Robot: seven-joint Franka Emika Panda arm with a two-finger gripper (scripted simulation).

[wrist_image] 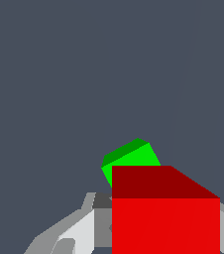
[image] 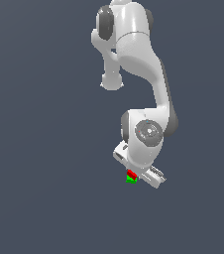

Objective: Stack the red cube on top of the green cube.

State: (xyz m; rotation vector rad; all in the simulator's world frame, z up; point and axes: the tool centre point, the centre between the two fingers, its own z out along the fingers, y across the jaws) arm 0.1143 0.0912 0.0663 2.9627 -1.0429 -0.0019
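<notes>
The red cube (image: pixel 131 172) sits between the fingers of my white gripper (image: pixel 135 172). In the wrist view the red cube (wrist_image: pixel 166 218) fills the foreground, with a grey finger (wrist_image: pixel 77 230) close against one side and the edge of the other finger on the opposite side. The gripper (wrist_image: pixel 153 235) looks shut on it. The green cube (image: pixel 131 179) lies just below the red cube on the floor. In the wrist view the green cube (wrist_image: pixel 131 158) is turned at an angle and partly hidden behind the red cube. Whether the two cubes touch cannot be told.
A plain dark grey floor (image: pixel 39 163) surrounds the cubes. The arm's white links (image: pixel 134 44) rise above the gripper in the exterior view.
</notes>
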